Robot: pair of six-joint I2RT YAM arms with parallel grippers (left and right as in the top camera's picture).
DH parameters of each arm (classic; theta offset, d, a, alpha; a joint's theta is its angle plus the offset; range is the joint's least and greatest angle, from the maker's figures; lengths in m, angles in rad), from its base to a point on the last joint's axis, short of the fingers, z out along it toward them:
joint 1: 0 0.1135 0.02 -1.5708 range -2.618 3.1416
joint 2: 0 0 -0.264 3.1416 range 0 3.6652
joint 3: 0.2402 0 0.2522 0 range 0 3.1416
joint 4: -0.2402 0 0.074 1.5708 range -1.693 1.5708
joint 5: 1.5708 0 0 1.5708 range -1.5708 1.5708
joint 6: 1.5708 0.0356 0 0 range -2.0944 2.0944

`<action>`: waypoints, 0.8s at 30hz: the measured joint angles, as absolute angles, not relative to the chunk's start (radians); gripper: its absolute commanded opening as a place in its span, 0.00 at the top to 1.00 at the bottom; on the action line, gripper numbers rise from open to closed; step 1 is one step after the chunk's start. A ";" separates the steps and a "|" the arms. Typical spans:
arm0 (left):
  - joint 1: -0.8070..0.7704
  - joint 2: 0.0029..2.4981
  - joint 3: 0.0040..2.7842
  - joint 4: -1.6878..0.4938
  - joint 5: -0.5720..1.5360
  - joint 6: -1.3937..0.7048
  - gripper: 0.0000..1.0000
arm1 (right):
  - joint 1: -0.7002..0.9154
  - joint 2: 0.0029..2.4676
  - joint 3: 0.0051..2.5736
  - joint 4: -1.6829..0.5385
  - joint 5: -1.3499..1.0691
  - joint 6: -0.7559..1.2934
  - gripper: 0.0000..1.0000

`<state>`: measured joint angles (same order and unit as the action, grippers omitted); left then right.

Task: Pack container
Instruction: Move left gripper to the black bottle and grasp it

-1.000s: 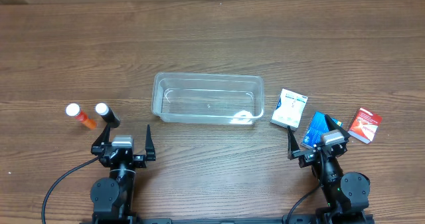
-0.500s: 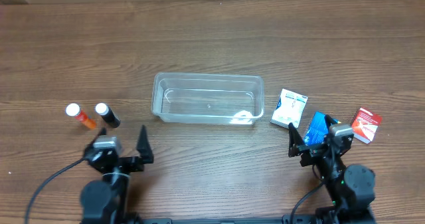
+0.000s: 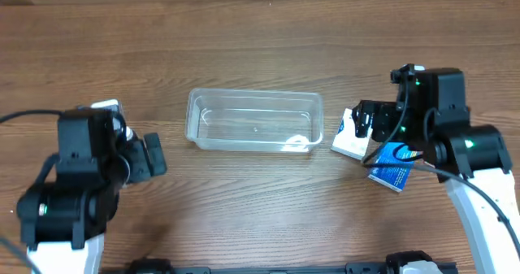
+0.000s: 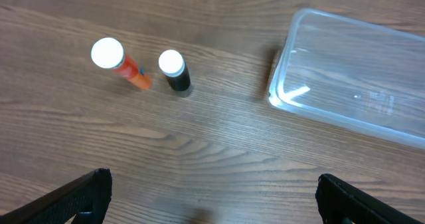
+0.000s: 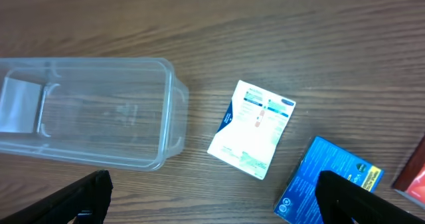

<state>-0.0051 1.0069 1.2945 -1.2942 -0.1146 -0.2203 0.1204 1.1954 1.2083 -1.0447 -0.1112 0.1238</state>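
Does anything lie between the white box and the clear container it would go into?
Nothing visible. Only bare tabletop separates the white box from the container; the blue box lies on the white box's far side.

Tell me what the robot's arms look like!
The left arm and right arm are chunky black blocks on white links, each with a thin black cable. Small green lights glow on the right one. Their fingers are flat and black.
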 measured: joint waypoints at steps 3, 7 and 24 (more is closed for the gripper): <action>0.075 1.126 1.322 -1.286 -0.110 -0.235 0.00 | 0.120 1.217 1.208 -1.048 -0.112 0.124 0.00; 0.156 1.360 1.349 -1.260 -0.110 -0.235 0.00 | 0.120 1.217 1.209 -1.056 -0.111 0.124 0.00; 0.167 1.727 1.349 -1.055 -0.109 -0.234 0.04 | 0.120 1.217 1.210 -1.064 -0.111 0.124 0.00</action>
